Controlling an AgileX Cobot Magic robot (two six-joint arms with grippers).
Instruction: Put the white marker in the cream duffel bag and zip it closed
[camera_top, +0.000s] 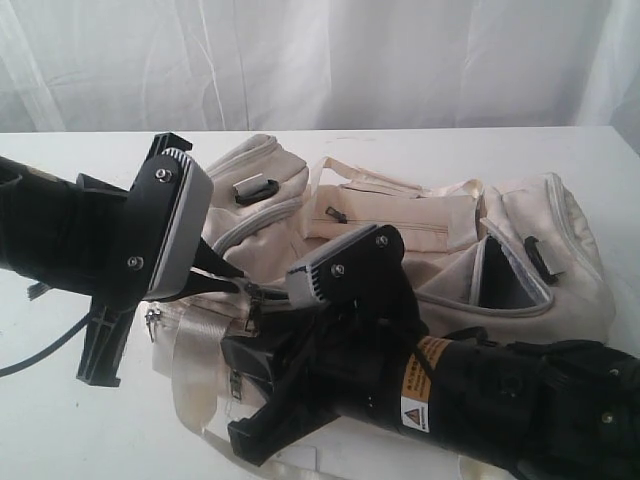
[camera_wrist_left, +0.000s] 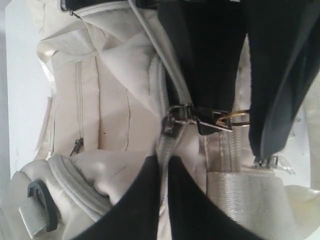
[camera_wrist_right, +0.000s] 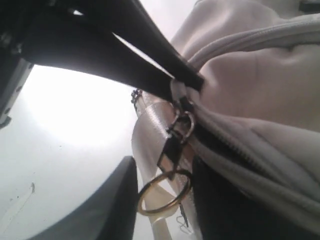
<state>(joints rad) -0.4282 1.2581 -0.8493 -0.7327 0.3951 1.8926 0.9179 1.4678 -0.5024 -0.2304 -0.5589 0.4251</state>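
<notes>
Duffel (camera_top: 450, 215) lies lengthwise left-to-right — left pincer (camera_top: 232, 279) clenched on its zip (camera_wrist_right: 250, 162), right pincer (camera_wrist_right: 161, 200) gripping zip pull (camera_wrist_right: 170, 151).

left gripper (camera_wrist_left: 164, 161) and right gripper (camera_wrist_right: 162, 172) crowding the zip pull (camera_wrist_right: 172, 150), bare table (camera_top: 590, 160) beyond the cream duffel bag (camera_top: 520, 210) (far side)

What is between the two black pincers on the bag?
The zip's metal slider and its dangling pull tab, on the cream duffel bag. The left wrist view shows them between the left pincer and the right pincer.
</notes>
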